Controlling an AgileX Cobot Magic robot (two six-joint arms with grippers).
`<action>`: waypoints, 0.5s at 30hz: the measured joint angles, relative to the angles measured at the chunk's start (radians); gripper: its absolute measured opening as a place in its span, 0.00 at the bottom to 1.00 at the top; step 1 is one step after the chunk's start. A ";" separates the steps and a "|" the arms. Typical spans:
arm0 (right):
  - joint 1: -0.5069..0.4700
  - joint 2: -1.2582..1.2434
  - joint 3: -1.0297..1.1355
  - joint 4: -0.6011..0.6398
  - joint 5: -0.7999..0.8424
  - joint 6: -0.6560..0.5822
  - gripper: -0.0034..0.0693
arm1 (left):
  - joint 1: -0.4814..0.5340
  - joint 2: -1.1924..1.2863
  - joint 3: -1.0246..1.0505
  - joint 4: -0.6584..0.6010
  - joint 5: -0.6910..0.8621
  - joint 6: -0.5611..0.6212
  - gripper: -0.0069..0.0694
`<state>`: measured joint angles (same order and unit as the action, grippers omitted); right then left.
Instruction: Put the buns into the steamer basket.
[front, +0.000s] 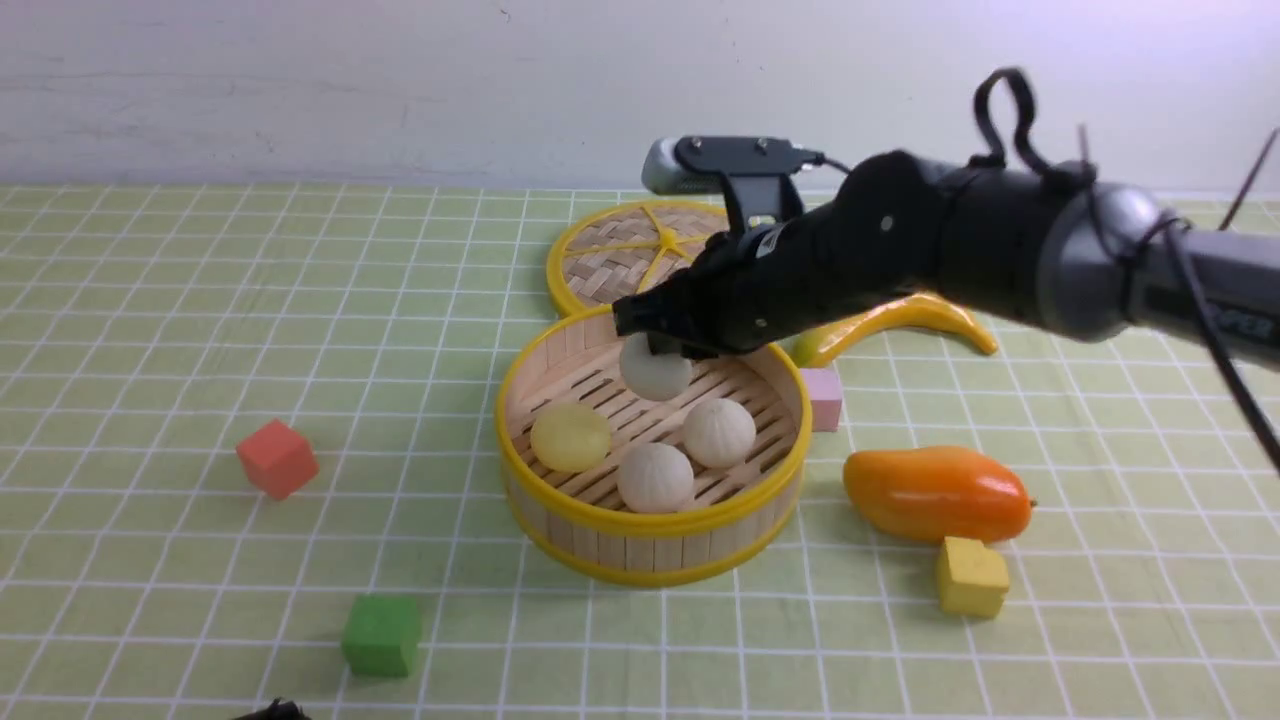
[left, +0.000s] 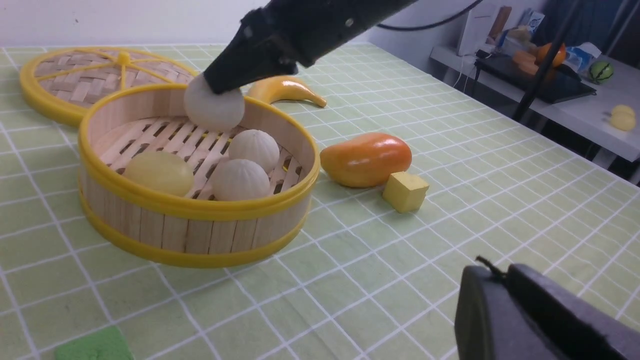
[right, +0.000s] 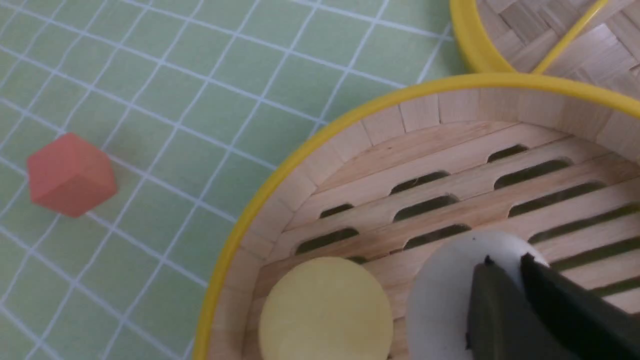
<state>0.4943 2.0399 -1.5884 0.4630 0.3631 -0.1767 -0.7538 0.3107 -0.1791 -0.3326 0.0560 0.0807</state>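
Note:
The steamer basket (front: 650, 515) stands mid-table. Inside lie a smooth pale yellow bun (front: 570, 437) and two pleated off-white buns (front: 718, 432) (front: 655, 477). My right gripper (front: 665, 345) is shut on a third off-white bun (front: 655, 372), holding it by its top just above the slatted floor at the basket's far side. The right wrist view shows the fingertips (right: 487, 272) pinched on this bun (right: 440, 300), with the yellow bun (right: 325, 310) beside it. My left gripper (left: 497, 272) is shut and empty, raised well over the near table, away from the basket (left: 200, 207).
The woven lid (front: 625, 250) lies behind the basket. A banana (front: 900, 320), a pink cube (front: 822, 398), a mango (front: 935, 493) and a yellow cube (front: 970, 577) are to its right. A red cube (front: 277, 458) and a green cube (front: 381, 635) are to its left.

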 joint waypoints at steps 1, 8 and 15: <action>0.000 0.023 0.000 0.005 -0.018 -0.001 0.13 | 0.000 0.000 0.000 0.000 0.000 0.000 0.14; 0.002 0.055 0.001 0.019 -0.066 -0.002 0.43 | 0.000 0.000 0.000 -0.001 0.000 0.000 0.15; -0.020 -0.142 0.002 -0.048 0.166 0.014 0.71 | 0.000 0.000 0.000 -0.001 0.000 0.000 0.15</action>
<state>0.4739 1.8983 -1.5866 0.4145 0.5288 -0.1625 -0.7538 0.3107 -0.1791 -0.3334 0.0560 0.0807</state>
